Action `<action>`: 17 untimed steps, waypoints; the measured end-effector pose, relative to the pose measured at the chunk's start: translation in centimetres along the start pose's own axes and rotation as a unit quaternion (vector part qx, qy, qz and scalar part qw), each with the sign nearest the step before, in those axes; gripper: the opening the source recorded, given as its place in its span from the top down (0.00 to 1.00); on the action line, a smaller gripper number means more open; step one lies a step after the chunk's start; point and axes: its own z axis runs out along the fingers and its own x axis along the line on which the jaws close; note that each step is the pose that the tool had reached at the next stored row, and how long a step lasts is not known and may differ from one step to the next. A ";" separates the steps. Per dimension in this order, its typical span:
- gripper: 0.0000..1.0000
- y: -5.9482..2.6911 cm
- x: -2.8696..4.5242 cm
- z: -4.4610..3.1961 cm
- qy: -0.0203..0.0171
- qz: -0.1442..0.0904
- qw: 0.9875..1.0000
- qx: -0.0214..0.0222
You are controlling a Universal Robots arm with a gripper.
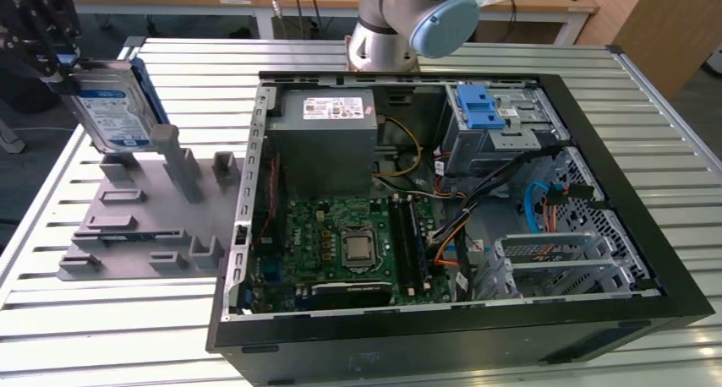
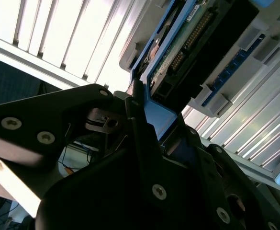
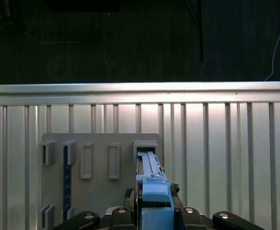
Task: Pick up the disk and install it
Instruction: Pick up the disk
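Exterior view gives me the disk (image 1: 113,108), silver-grey with a white-and-blue label and blue rail, held upright with the claw (image 1: 62,66) clamped on its top edge, at the grey holder (image 1: 124,209) on the worktop (image 1: 113,319), while the second wrist view adds its green circuit-board side.

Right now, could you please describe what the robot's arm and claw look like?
The arm is a silver-grey tube with a rounded joint closed by a pale blue cap. The claw is matte black, built of flat angular linkage plates fastened with small silver screws, as both wrist views show.
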 end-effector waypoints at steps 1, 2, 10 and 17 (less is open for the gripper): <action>0.64 0.00 0.00 -0.07 0.000 0.000 1.000 0.000; 0.64 0.00 0.00 -0.14 0.000 0.000 1.000 0.000; 0.64 0.00 -0.01 -0.63 0.000 0.000 1.000 0.000; 0.64 0.01 -0.01 -1.15 0.000 0.000 1.000 0.000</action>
